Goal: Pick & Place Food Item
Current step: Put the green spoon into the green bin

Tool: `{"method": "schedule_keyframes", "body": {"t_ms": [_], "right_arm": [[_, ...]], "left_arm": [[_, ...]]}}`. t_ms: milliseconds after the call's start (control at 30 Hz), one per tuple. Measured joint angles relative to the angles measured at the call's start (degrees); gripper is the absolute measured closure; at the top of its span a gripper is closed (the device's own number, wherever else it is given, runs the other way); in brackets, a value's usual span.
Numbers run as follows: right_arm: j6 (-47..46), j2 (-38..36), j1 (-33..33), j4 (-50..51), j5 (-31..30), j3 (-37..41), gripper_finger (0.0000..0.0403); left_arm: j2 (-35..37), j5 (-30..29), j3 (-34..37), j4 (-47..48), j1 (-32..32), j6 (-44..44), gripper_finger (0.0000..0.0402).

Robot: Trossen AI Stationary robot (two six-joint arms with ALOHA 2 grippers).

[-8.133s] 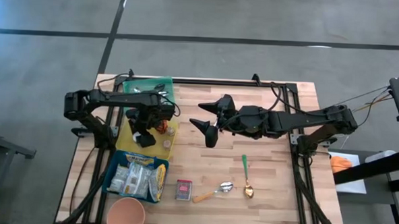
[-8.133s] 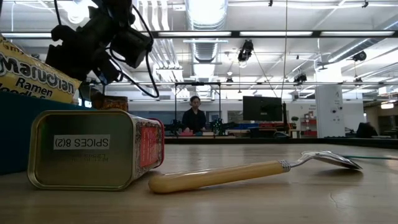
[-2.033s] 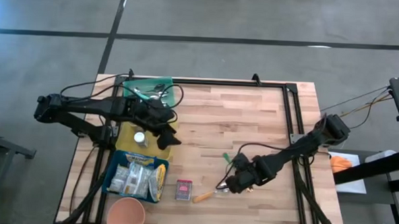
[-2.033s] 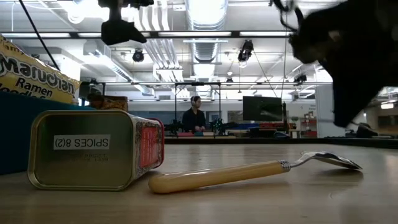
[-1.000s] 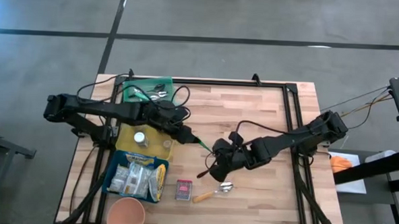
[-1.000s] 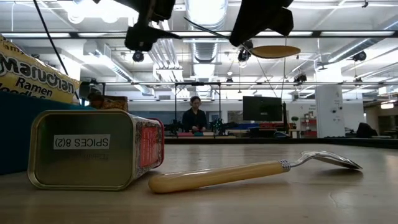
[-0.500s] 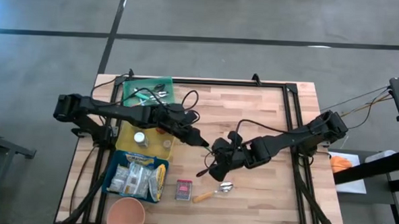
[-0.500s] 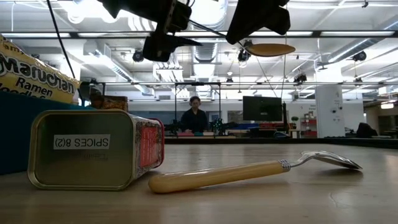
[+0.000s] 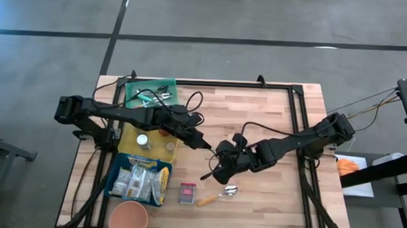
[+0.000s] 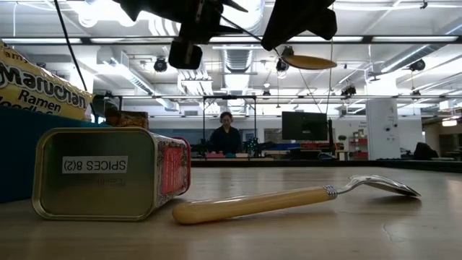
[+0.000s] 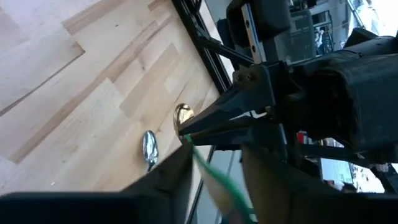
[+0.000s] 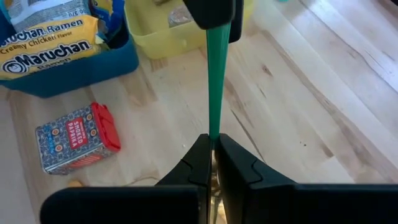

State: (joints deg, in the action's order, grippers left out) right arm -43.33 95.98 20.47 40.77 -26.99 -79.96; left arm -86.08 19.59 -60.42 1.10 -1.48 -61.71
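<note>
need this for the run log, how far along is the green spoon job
Done: the green spoon is off the table, held in the air in the right gripper's shut jaws. In hand: a handover, with the left gripper at the handle's far end; I cannot tell whether it grips yet. Left: the right gripper's release and setting the spoon down. The cream-handled spoon lies untouched.

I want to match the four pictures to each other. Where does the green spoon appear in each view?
High view: green spoon in the table's middle, raised between the two arms.
Low view: its gold bowl at the top, right of centre.
Left wrist view: green handle low, gold bowl beyond it.
Right wrist view: handle running up the centre.
Shared landmark: the silver spoon lying on the table; unclear in the right wrist view.
</note>
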Motion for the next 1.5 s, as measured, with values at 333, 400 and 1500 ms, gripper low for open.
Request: {"method": "schedule_keyframes", "body": {"t_ms": [333,400,1500], "right_arm": [[-0.39,-0.11,0.04,-0.84,0.08,0.0,0.0394],[-0.38,-0.11,0.04,-0.85,0.1,0.0,0.0394],[-4.16,-0.26,1.81,2.12,-7.58,-10.03,0.0138]], "left_arm": [[0.0,0.2,0.13,1.47,-0.02,3.02,0.039],[0.0,0.26,0.13,1.6,-0.02,3.02,0.0391],[21.54,-23.05,2.54,26.94,-20.0,18.69,0.0395]]}}
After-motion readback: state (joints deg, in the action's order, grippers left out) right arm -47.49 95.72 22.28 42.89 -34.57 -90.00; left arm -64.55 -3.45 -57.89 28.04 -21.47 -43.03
